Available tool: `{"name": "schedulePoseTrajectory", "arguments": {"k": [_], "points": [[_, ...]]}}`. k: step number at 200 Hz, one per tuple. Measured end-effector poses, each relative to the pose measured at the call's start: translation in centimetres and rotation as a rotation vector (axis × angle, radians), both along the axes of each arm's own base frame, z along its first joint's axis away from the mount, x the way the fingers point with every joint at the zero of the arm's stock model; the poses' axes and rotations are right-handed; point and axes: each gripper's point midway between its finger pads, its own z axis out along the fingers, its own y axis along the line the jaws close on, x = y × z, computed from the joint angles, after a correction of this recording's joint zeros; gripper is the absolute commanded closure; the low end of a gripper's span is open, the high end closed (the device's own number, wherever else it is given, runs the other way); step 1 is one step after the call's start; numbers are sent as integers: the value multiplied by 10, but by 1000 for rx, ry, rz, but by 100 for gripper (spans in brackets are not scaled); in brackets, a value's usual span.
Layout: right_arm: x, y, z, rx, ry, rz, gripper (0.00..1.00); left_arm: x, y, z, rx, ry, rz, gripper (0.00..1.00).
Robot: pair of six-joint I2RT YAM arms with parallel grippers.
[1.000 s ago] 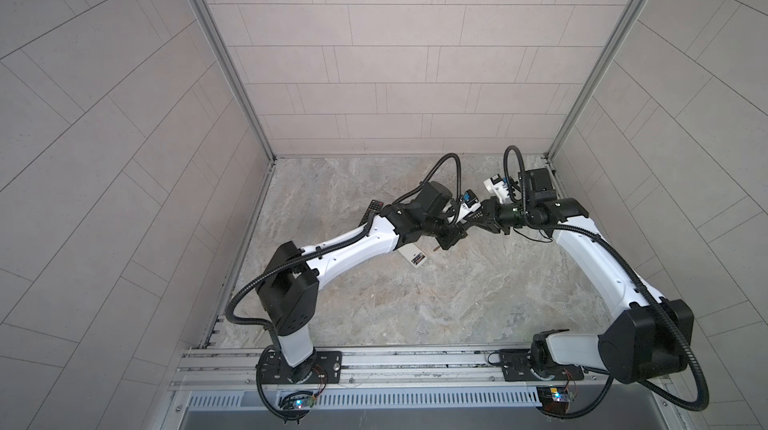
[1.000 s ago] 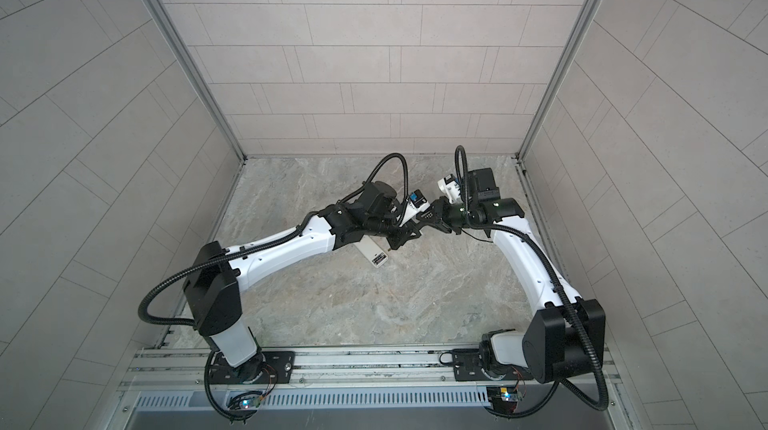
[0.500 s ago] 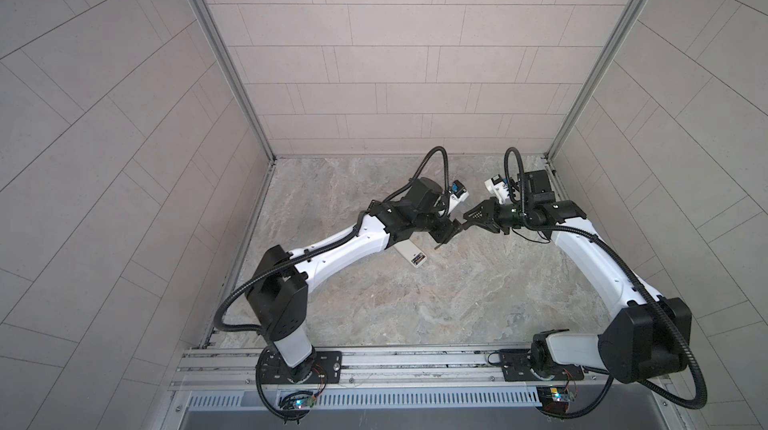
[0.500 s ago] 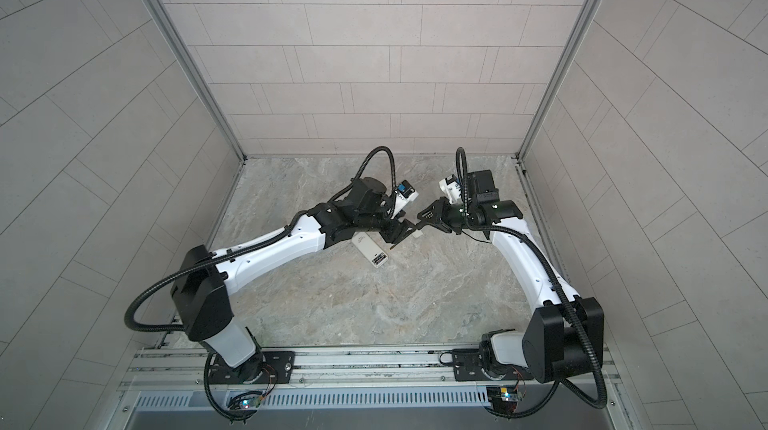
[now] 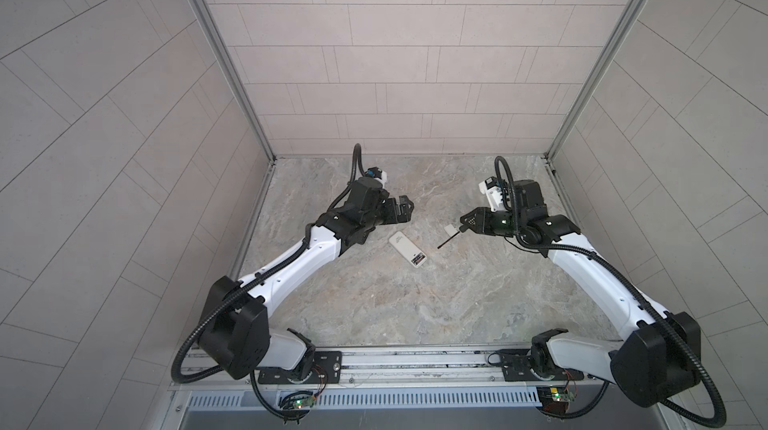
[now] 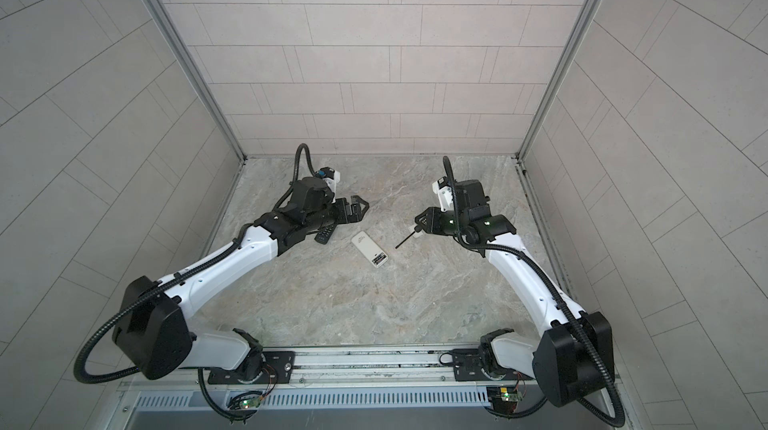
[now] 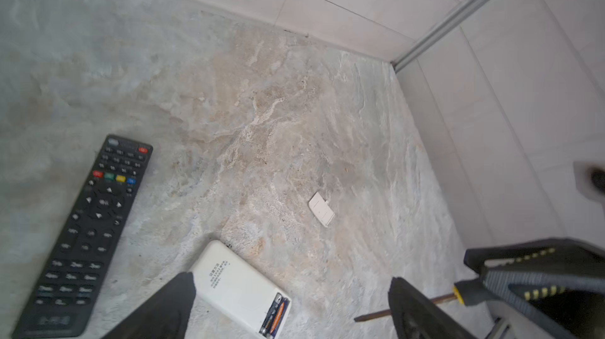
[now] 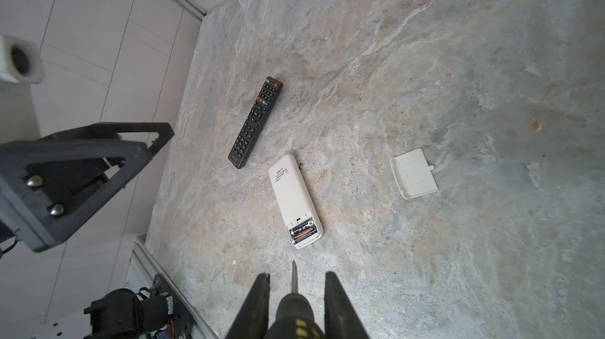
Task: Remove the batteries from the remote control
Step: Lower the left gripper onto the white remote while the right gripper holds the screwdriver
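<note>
Batteries: lying in the open end of the white remote, on the worktop.
Left fingers: wide open, holding nothing.
Right fingers: squeezing the screwdriver.
Do it well: slip the tip under one battery end, lift gently.

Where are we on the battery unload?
Done: the white cover is off and lies apart from the white remote. In hand: the right gripper holds the screwdriver; the left gripper is open and empty. Left: the batteries sit in its open compartment; the black remote lies face up, back hidden.
</note>
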Motion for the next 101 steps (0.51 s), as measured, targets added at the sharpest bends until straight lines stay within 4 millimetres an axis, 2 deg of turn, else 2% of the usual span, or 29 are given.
{"name": "schedulePoseTrajectory", "arguments": {"k": [19,28,40,74,88,101], "points": [[0,8,-3,-34,-25,25,81,1,18,-32,-47,94,87,0],[2,10,-6,-46,-34,31,81,5,21,-37,-37,119,107,0],[4,12,-12,-61,-35,34,81,8,20,-35,-5,142,119,0],[10,14,-37,-101,-3,39,81,23,-3,0,-10,166,122,0],[11,17,-45,-114,6,48,81,21,-7,-6,-22,215,144,2],[11,20,-48,-121,-2,58,80,13,-6,-27,5,297,187,2]]}}
